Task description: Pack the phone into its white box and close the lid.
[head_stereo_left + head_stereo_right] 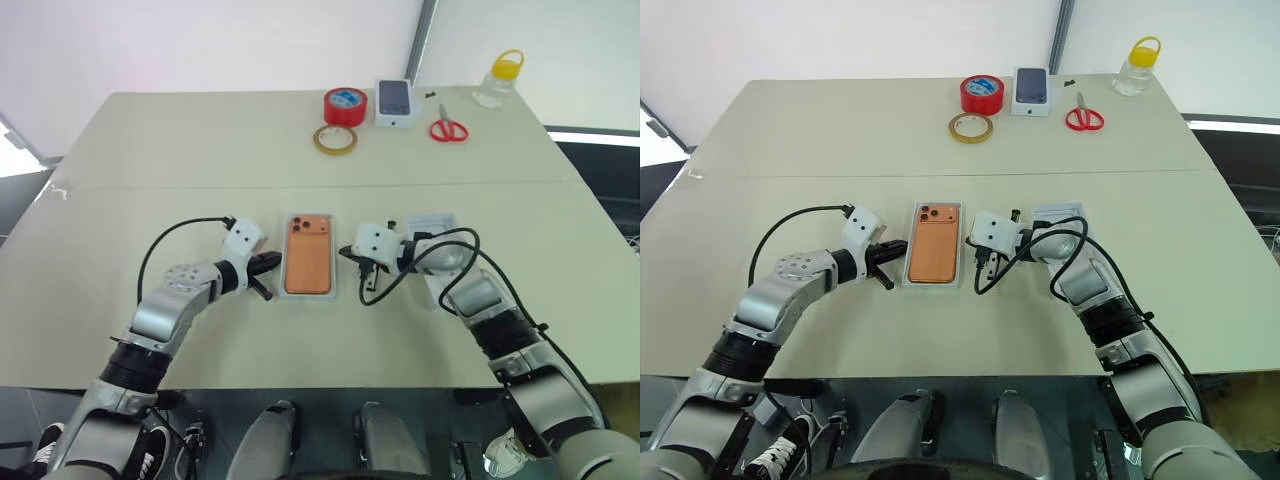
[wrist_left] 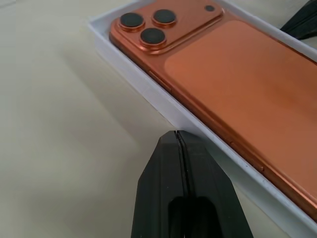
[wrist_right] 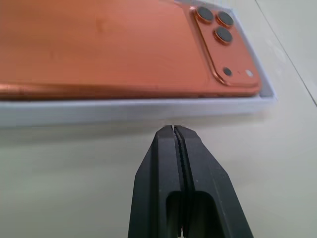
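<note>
The orange phone (image 1: 308,262) lies camera side up inside the shallow white box (image 1: 306,298) at the middle of the table. My left gripper (image 1: 272,262) is shut and empty. Its tips (image 2: 177,133) are right at the box's left long wall (image 2: 148,94), and I cannot tell whether they touch it. My right gripper (image 1: 346,254) is also shut and empty, with its tips (image 3: 173,128) just short of the right long wall (image 3: 124,111). The white lid (image 1: 440,222) lies on the table to the right of the box, partly hidden behind my right arm.
Along the far edge stand a red tape roll (image 1: 345,105), a yellowish tape ring (image 1: 334,140), a small white carton with a phone picture (image 1: 395,102), red scissors (image 1: 448,130) and a clear bottle with a yellow cap (image 1: 499,80).
</note>
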{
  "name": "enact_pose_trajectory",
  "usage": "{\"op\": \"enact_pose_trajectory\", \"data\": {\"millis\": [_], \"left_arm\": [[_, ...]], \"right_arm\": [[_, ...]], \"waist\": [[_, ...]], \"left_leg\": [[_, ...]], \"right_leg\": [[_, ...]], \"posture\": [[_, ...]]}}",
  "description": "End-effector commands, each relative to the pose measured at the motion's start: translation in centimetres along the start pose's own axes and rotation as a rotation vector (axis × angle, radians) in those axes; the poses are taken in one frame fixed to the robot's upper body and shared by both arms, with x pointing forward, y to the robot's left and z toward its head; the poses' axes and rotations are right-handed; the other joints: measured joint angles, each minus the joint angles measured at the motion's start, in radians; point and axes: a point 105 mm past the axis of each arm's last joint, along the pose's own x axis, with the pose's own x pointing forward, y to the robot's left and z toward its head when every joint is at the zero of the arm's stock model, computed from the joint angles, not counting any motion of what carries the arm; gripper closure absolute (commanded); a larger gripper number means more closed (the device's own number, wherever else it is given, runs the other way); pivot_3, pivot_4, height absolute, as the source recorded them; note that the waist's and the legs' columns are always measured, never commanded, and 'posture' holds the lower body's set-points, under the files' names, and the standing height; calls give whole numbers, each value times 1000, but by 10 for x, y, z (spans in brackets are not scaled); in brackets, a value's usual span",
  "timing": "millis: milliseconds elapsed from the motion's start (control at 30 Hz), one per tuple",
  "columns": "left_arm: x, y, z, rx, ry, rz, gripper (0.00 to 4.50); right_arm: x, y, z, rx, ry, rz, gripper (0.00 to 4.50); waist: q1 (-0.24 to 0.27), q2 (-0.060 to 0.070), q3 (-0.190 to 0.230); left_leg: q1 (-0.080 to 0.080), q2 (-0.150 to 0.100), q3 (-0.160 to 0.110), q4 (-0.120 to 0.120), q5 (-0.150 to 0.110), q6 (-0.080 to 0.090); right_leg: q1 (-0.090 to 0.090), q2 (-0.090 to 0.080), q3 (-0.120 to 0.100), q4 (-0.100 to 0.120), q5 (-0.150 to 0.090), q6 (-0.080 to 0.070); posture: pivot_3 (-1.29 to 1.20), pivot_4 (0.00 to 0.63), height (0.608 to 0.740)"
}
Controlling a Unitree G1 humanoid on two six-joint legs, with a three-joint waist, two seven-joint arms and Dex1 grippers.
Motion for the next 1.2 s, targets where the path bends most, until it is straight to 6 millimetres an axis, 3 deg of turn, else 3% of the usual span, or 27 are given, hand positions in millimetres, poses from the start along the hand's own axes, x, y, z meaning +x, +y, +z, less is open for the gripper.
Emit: {"op": "enact_pose_trajectory", "data": {"millis": [33, 233, 433, 633, 867, 1200], "left_arm": [[13, -36, -10, -38, 32, -170, 4500], [33, -64, 5, -33, -1, -268, 4500], [53, -89, 23, -32, -36, -352, 4500], [66, -107, 32, -9, -56, -415, 4500], [68, -109, 34, 4, -67, -428, 4500], [67, -88, 29, 6, -64, -348, 4500]], "right_arm": [[-8, -5, 7, -38, -18, -19, 4483], [-29, -6, -6, -39, 31, -14, 4483], [-62, 4, -21, -17, 102, 8, 4483], [-80, -4, -30, 3, 149, -44, 4483], [-85, -9, -35, -2, 175, -72, 4483], [-83, -2, -34, -8, 175, -31, 4483]], "waist": [[3, 0, 0], [25, 0, 0], [31, 0, 0], [24, 0, 0], [21, 0, 0], [21, 0, 0]], "left_leg": [[0, 0, 0, 0, 0, 0], [0, -2, 0, 3, -1, 1], [0, -3, 0, 6, -2, 3], [0, -3, 0, 6, -2, 4], [0, -3, 0, 7, -2, 4], [0, -2, 0, 7, -2, 4]], "right_leg": [[1, 0, 0, -1, 0, 0], [3, -1, -1, -2, 0, 1], [5, -3, -2, -2, -2, 3], [5, -3, -3, -2, -2, 4], [5, -3, -2, -2, -2, 4], [5, -3, -2, -2, -2, 4]], "posture": [[0, 150, 740], [0, 150, 740], [0, 150, 740], [0, 150, 740], [0, 150, 740], [0, 150, 740]]}}
